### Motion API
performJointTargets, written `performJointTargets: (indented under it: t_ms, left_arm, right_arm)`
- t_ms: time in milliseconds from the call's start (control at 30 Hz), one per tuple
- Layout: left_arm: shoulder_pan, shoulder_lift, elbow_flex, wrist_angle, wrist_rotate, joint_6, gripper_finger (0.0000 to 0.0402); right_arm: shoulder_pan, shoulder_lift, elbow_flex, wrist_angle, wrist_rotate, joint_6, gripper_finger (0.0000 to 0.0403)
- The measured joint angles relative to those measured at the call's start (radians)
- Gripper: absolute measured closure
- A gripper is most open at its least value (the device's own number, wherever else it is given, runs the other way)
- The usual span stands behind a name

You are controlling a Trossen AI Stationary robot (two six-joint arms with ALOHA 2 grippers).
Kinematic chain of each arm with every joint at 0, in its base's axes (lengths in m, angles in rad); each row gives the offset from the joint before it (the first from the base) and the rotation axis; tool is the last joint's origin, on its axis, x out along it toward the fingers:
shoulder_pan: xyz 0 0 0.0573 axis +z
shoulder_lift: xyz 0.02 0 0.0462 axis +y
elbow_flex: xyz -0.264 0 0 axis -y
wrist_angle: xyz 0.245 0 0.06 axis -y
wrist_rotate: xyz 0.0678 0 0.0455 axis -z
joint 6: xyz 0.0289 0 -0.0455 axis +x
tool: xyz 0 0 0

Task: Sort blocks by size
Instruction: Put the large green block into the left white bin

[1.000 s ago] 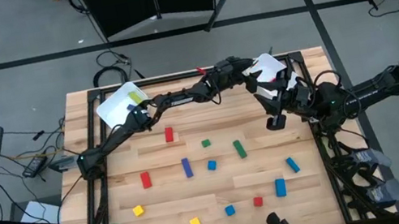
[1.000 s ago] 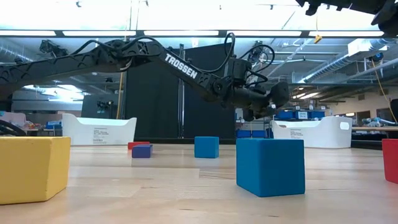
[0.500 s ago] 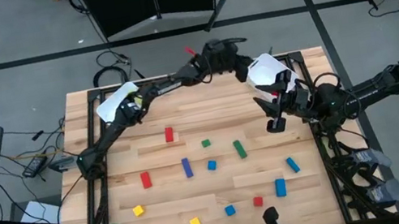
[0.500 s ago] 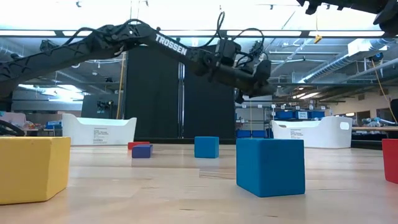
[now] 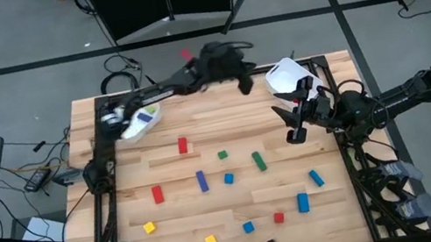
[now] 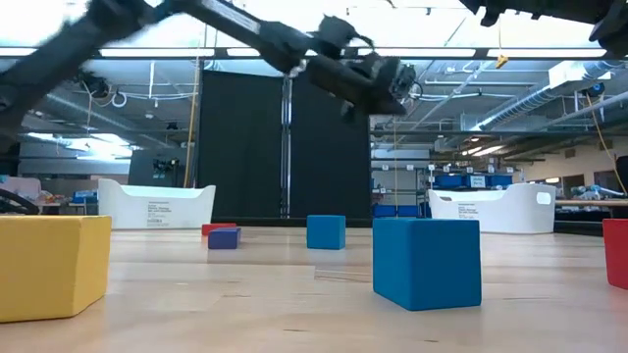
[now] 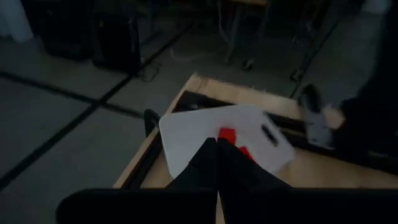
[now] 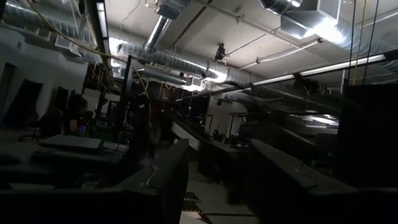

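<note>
Left end effector (image 5: 243, 86): closed, empty, high beside right bin (image 5: 290, 77).
Right end effector (image 5: 295, 135): can't tell.
Next: reach red bar (image 5: 182, 145), open wide, straddle squarely.

**Open middle, cluttered front**

The left arm (image 5: 164, 84) stretches along the desk's far edge, raised high, leaving the desk (image 5: 215, 219) beneath it open. The right end effector (image 5: 295, 129) hangs beside the right bin (image 5: 286, 76), narrowing access there. Blocks (image 5: 228, 177) lie scattered across the middle and front with passable gaps between them. The left bin (image 5: 140, 122) occupies the far-left corner.
</note>
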Motion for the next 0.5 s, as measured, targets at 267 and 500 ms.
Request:
performJointTargets:
  t_ms: [267,500]
  left_arm:
    - [0.000,-0.529,-0.725,0.349,-0.042,-0.028,0.0400]
    - [-0.010,-0.937,-1.071,0.378,-0.078,-0.063,0.0399]
  right_arm:
    - [-0.055,0.023,0.000,-0.034,0.027,0.037,0.0226]
    - [-0.128,0.225,0.155,-0.254,0.039,0.163,0.0226]
